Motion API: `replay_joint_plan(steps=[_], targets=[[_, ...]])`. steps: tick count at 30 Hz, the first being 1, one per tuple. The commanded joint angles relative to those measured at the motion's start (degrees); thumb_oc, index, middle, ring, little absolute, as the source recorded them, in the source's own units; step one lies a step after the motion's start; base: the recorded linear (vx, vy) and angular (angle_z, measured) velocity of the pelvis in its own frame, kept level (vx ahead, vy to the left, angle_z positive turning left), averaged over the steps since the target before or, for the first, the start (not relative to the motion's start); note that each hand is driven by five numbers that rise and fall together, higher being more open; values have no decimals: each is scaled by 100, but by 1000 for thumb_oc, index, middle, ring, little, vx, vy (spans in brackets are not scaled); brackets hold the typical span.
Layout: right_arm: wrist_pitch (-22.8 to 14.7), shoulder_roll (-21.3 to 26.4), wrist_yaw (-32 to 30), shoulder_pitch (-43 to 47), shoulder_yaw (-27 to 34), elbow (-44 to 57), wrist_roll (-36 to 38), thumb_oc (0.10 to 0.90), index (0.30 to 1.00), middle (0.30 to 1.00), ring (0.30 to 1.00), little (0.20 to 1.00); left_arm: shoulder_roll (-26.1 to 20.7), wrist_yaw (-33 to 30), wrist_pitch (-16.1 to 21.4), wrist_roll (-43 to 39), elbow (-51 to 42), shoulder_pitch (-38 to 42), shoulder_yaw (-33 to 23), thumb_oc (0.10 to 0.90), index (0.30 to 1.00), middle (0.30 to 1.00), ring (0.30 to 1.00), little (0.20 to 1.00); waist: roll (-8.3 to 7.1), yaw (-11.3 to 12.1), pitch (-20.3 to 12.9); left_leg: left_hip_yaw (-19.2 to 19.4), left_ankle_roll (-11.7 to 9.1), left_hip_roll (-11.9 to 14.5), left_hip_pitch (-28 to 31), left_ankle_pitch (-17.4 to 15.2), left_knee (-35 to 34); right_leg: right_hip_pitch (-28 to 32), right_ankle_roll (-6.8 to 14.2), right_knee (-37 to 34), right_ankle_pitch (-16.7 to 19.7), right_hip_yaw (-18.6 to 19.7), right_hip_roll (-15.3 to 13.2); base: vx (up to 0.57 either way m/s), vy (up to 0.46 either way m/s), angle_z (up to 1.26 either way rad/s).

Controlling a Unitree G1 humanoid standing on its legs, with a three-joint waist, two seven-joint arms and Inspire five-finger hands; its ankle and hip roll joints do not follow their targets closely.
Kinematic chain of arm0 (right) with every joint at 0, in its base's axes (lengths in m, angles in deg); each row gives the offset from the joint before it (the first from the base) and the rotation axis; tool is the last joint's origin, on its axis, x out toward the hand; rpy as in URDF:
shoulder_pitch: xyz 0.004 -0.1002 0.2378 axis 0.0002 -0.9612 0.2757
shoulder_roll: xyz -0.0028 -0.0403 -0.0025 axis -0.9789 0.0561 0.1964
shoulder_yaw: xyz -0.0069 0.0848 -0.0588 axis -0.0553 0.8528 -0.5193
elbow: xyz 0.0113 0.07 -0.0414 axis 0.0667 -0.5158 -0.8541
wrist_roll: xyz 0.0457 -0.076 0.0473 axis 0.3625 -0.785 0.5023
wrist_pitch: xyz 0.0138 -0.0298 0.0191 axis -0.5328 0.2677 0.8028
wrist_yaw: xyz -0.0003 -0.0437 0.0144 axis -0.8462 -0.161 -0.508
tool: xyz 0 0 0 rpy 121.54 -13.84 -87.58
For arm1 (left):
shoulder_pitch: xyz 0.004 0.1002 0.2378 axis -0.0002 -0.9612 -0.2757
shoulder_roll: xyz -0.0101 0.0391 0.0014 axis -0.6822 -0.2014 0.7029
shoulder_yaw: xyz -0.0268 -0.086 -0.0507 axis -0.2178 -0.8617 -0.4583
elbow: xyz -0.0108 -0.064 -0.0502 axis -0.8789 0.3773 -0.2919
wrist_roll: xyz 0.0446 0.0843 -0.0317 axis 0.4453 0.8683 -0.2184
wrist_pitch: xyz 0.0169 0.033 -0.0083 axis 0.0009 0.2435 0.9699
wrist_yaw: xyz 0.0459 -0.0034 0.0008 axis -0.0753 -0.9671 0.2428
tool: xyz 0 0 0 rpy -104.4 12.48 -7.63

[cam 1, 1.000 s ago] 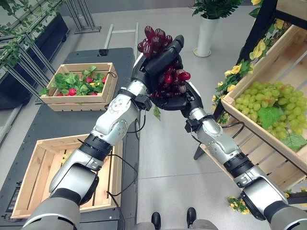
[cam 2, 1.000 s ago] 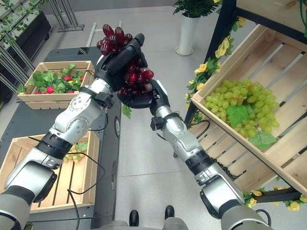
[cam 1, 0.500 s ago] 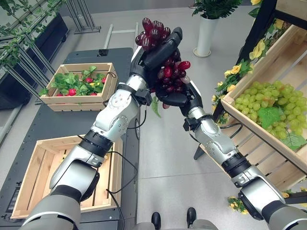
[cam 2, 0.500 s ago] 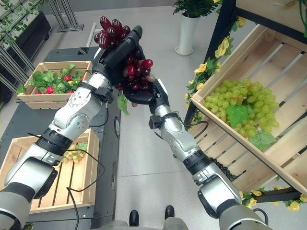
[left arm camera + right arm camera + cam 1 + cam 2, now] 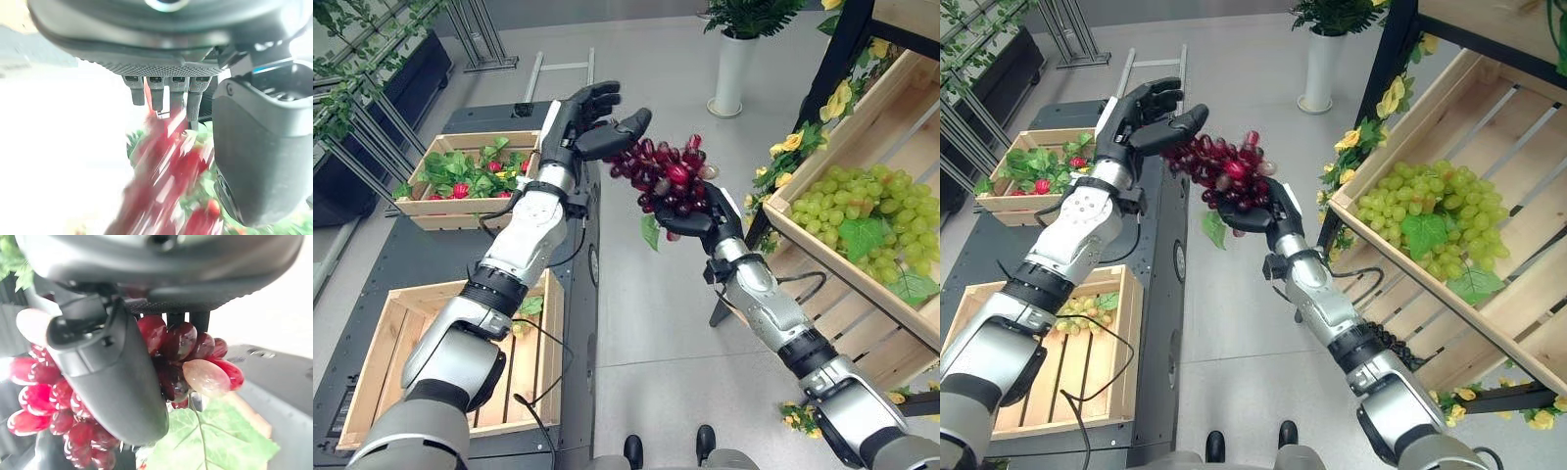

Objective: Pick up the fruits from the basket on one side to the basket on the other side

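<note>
Over the floor gap between table and shelf, right hand (image 5: pixel 703 217) is curled under the red grape bunch (image 5: pixel 667 175), a green leaf (image 5: pixel 651 232) hanging below. Left hand (image 5: pixel 585 125) sits just beside the bunch, fingers spread and loose (holding nothing). Green grapes (image 5: pixel 862 217) fill the shelf crate (image 5: pixel 862 108) at right. On the dark table (image 5: pixel 421 255): radish crate (image 5: pixel 475 176) and a near crate (image 5: pixel 1058 377) with a small pale-green grape bunch (image 5: pixel 1079 315).

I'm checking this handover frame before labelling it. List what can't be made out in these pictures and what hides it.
- Red grape bunch: its underside and stem are hidden by the right hand cupping it.
- Left wrist view: the bunch is a red smear, blurred beyond detail.
- Left hand, open: whether its thumb touches the bunch is unclear.
- Near crate: its contents are mostly covered by the left arm.
</note>
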Motion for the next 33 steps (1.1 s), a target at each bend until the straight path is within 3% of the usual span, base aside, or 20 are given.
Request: replay_joint_plan(steps=[1,6,7,13,18,22,29,33], targets=[[-1197,-98,-11,95,619,-5,-197,400,300,300,300,300,-232,-65,726,191,610,94,-340,800,900,900,900,900,36,-25,-1023,-8,-64,-241,-207,-299,8,113,-246,8,-211,42,241,13,16,-4],[-1290,77,104,-315,799,-227,-247,400,300,300,300,300,-281,200,823,9,812,-318,-574,800,900,900,900,900,40,-82,-979,44,-59,-237,-188,-317,8,108,-235,8,-203,88,247,19,12,-4],[-1275,178,179,-524,907,-324,-306,400,300,300,300,300,-272,377,1331,-250,819,-545,-758,800,900,900,900,900,29,-110,-952,61,-60,-237,-181,-326,8,106,-233,8,-201,108,251,36,12,-12],[-1261,273,642,-1238,1072,-699,-464,400,300,300,300,300,-73,239,1879,-371,741,-1441,-1421,800,900,900,900,900,-26,-146,-879,100,-67,-225,-185,-339,8,71,-230,8,-179,163,268,40,8,-8],[-1144,304,964,-1833,1122,-874,-565,400,300,300,300,300,231,444,1872,-455,702,-2302,-1752,800,900,900,900,900,-77,-163,-782,118,-52,-216,-197,-351,8,43,-238,8,-176,189,290,26,5,-11],[-921,177,1471,-2335,1319,-1367,-231,400,300,300,300,300,671,653,1949,-644,733,-3102,-1956,800,900,900,900,900,-123,-163,-674,151,-24,-204,-190,-364,8,33,-254,8,-171,218,320,48,10,-4],[-831,4,1535,-2481,1709,-2195,77,400,300,300,300,300,1092,825,2027,-782,1150,-3776,-2066,800,900,900,900,900,-186,-132,-465,166,12,-179,-198,-345,8,26,-303,44,-157,242,361,73,16,-10],[-916,98,1365,-2183,1907,-2387,368,400,300,300,300,300,1102,438,2041,-580,1272,-3748,-1980,800,900,900,900,900,-235,-49,-44,179,24,-138,-558,-331,379,-425,-373,692,-363,194,343,-59,1,-6]])
